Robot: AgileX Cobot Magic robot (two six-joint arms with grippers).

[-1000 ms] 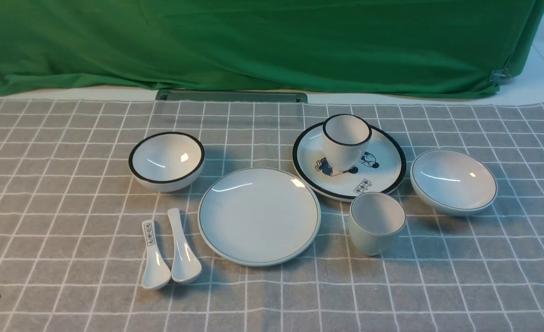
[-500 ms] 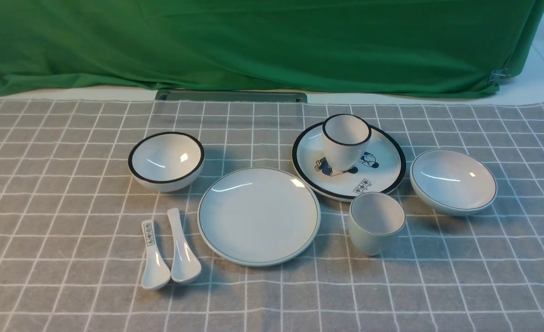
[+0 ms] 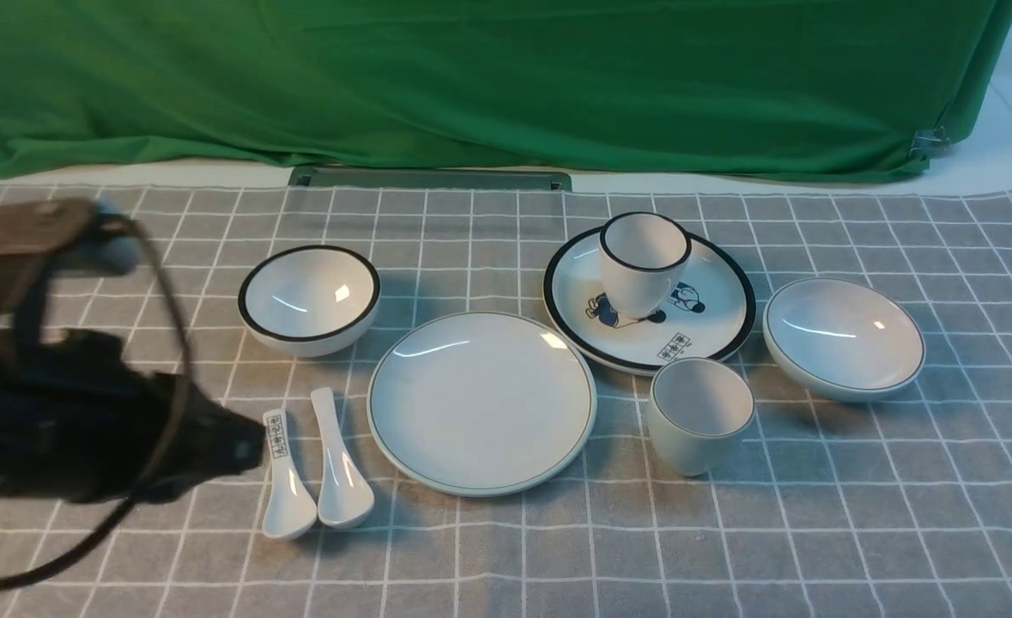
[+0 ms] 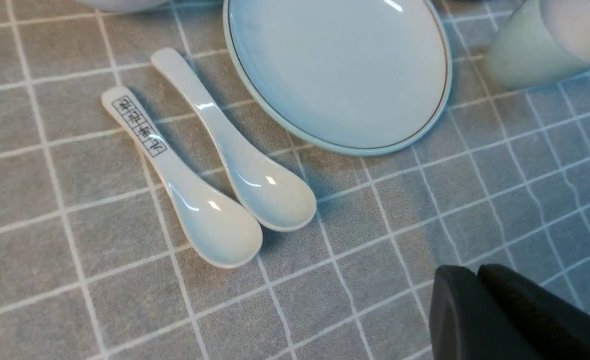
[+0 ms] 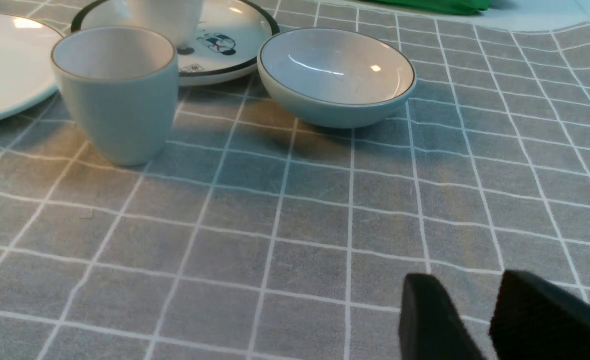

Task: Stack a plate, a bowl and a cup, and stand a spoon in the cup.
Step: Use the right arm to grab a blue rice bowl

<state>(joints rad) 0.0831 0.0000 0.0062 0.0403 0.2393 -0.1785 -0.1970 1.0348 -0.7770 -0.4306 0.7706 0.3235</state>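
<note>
The plain white plate [image 3: 481,402] lies mid-table. The plain spoon [image 3: 338,468] lies left of it, beside a spoon with black characters [image 3: 285,481]. The thin-rimmed cup [image 3: 699,416] stands right of the plate, and the shallow bowl [image 3: 843,336] sits further right. My left gripper [image 3: 246,446] is blurred, just left of the spoons; in the left wrist view it [image 4: 476,271] is shut and empty, apart from the plain spoon [image 4: 244,160]. My right gripper [image 5: 467,281] is open and empty, short of the bowl [image 5: 336,75] and cup [image 5: 117,95]; it is out of the front view.
A deeper black-rimmed bowl [image 3: 310,299] sits behind the spoons. A black-rimmed cartoon plate [image 3: 707,335] carries a black-rimmed cup [image 3: 643,262] behind the thin-rimmed cup. A green cloth [image 3: 506,86] hangs along the back edge.
My left arm has swung into the front view from the left edge and now reaches up to the spoons. The dishes have not moved.
</note>
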